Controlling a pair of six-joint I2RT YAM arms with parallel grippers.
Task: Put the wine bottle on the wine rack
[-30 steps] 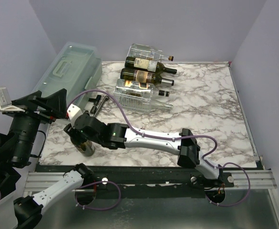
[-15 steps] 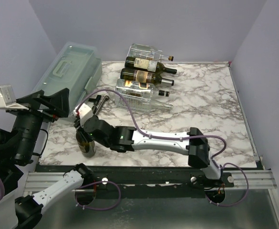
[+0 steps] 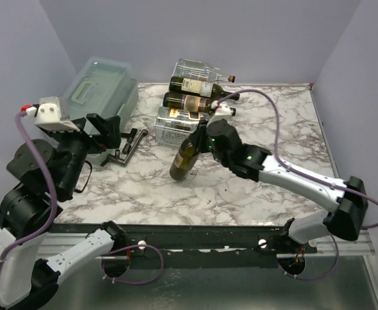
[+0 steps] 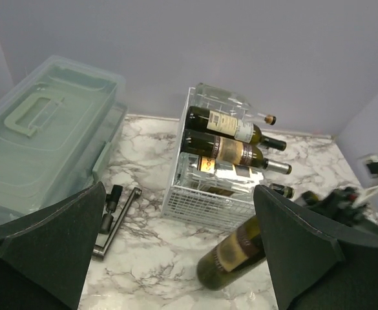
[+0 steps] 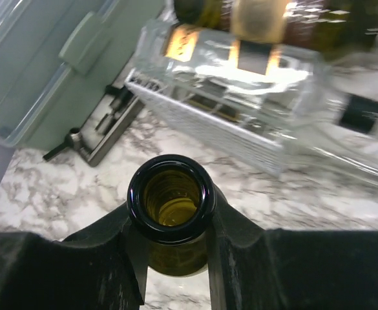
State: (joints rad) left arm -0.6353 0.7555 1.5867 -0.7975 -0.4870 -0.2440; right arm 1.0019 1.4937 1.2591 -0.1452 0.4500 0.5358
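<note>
Table (image 3: 273, 161) bearing wine rack (image 3: 192, 123) at far side. Wine bottle (image 3: 187, 155) hanging tilted just before it, right gripper (image 3: 207, 137) pinching neck. Left gripper (image 3: 103, 131) hovering spread. Risk: heavy base swinging, neck slipping, striking rack.

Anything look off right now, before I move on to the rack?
The wine bottle in the right gripper has no cork. Its mouth is open, and it is held tilted by the neck alone. Nothing spilled or damaged shows.
</note>
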